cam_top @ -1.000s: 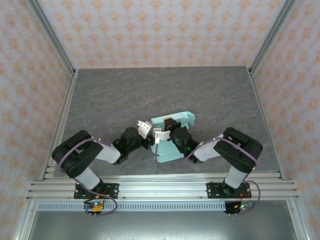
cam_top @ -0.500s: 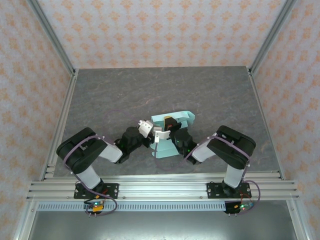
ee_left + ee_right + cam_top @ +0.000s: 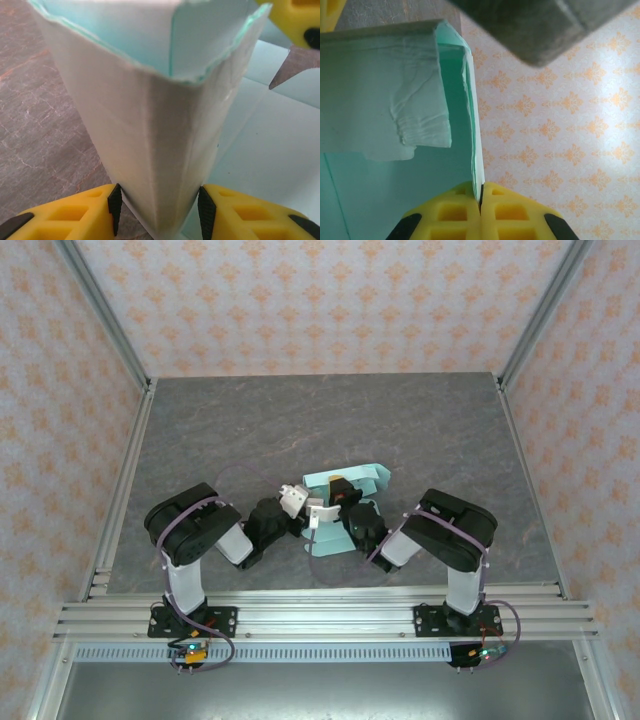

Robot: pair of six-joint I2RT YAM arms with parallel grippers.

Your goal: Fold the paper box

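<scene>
The paper box [image 3: 368, 478] is pale mint-blue card, partly folded, lying at the middle of the table between both arms. My left gripper [image 3: 303, 508] reaches it from the left. In the left wrist view a raised, folded corner of the paper box [image 3: 150, 125] stands between the yellow fingers, and the left gripper [image 3: 160, 205] is still half open around it, black pads [image 3: 114, 207] on both sides. My right gripper [image 3: 337, 496] comes in from the right. In the right wrist view the right gripper [image 3: 480, 197] is shut on the thin upright wall of the paper box [image 3: 380, 100].
The grey stone-patterned tabletop [image 3: 300, 420] stretches free behind and beside the box. Aluminium posts [image 3: 105, 315] and patterned walls [image 3: 320, 300] close in the cell. A metal rail [image 3: 320, 615] runs along the near edge at the arm bases.
Both arms' elbows have drawn in toward the centre, the left one most. The grippers stay on the box, whose near edge has shifted slightly away from the rail.
</scene>
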